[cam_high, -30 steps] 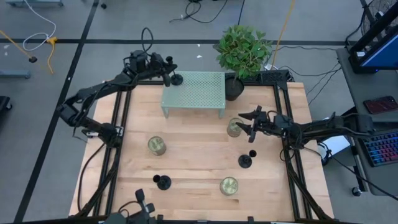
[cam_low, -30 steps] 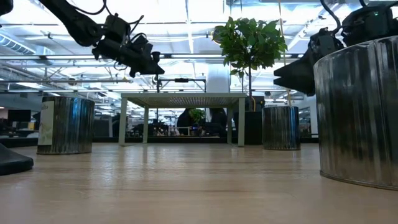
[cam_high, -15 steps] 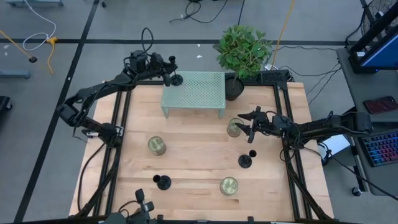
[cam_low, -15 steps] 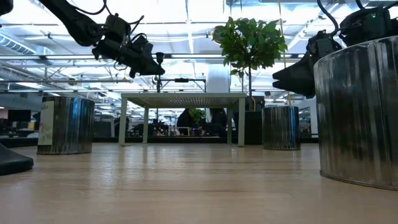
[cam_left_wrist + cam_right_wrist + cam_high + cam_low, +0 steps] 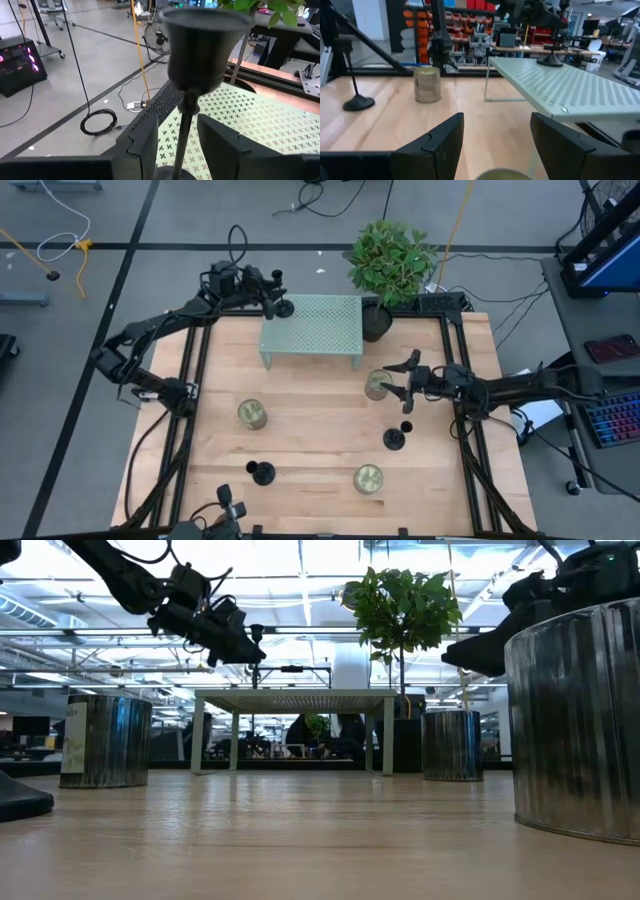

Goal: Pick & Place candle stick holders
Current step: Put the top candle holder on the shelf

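**A:** High view first: where do the three small black candle stick holders stand?

**B:** One point(image 5: 284, 307) sits on the far-left corner of the pale green perforated metal shelf point(image 5: 320, 320), its thin stem between the partly opened fingers of the left gripper point(image 5: 274, 298). In the left wrist view the fingers point(image 5: 145, 145) flank the stem point(image 5: 182, 135) closely; whether they touch it I cannot tell. The other two point(image 5: 262, 473) point(image 5: 395, 438) stand on the wooden table point(image 5: 310, 400) at near left and near right.

**A:** And the right gripper?

**B:** The right gripper point(image 5: 400, 385) hovers by a shiny metal tin point(image 5: 376, 386), fingers spread wide, holding nothing.

**A:** How should the left finish?

**B:** I'd judge: check that the disc base lies flat, part the fingers evenly, then back off without brushing the cup.
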Tool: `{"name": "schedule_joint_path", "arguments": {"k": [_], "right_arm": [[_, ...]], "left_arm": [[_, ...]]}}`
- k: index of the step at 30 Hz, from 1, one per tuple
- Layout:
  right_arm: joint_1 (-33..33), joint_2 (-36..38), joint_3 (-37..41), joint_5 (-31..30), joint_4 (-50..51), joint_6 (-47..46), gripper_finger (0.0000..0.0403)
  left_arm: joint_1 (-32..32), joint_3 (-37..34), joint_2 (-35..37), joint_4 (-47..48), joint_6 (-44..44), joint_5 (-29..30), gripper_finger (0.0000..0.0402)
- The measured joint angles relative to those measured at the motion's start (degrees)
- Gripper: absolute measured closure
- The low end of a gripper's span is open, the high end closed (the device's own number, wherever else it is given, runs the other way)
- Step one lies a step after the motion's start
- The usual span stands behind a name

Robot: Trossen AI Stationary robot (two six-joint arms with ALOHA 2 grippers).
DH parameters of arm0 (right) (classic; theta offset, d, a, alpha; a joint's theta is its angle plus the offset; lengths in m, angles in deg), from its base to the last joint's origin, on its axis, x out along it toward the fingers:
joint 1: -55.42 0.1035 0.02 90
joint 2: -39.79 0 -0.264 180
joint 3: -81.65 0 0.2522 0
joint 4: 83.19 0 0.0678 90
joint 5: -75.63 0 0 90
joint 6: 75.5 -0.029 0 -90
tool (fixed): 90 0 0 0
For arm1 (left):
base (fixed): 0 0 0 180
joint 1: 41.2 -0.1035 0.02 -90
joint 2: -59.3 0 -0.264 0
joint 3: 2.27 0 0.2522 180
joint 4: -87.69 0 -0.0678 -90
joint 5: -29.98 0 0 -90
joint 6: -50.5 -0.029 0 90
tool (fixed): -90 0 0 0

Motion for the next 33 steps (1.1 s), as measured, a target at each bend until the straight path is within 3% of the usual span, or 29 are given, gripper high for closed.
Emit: {"name": "schedule_joint_path", "arguments": {"k": [12,14,20,24,29,33], "right_arm": [[-0.2,18.5,0.0,0.7,11.4,2.1,0.0181],[-0.2,21.2,0.0,5.2,12.9,1.6,0.0181],[-0.2,26.0,0.0,27.6,13.1,-8.0,0.0181],[0.9,25.8,0.0,36.2,16.9,-13.1,0.0181],[4.6,23.2,0.0,32.3,21.7,-10.7,0.0175],[8.0,21.1,0.0,32.1,20.0,-9.3,0.0161]], "left_arm": [[0.1,0.0,4.2,5.8,-1.7,0.0,0.0256],[0.1,0.0,5.5,6.6,-1.7,0.0,0.0256],[0.2,0.0,9.9,11.2,-1.8,0.0,0.0256],[0.9,0.0,12.8,15.1,-1.7,0.0,0.0256],[2.6,0.0,15.7,19.4,-1.7,-0.1,0.0256],[4.2,0.0,17.6,21.4,-1.7,-0.1,0.0256]]}}
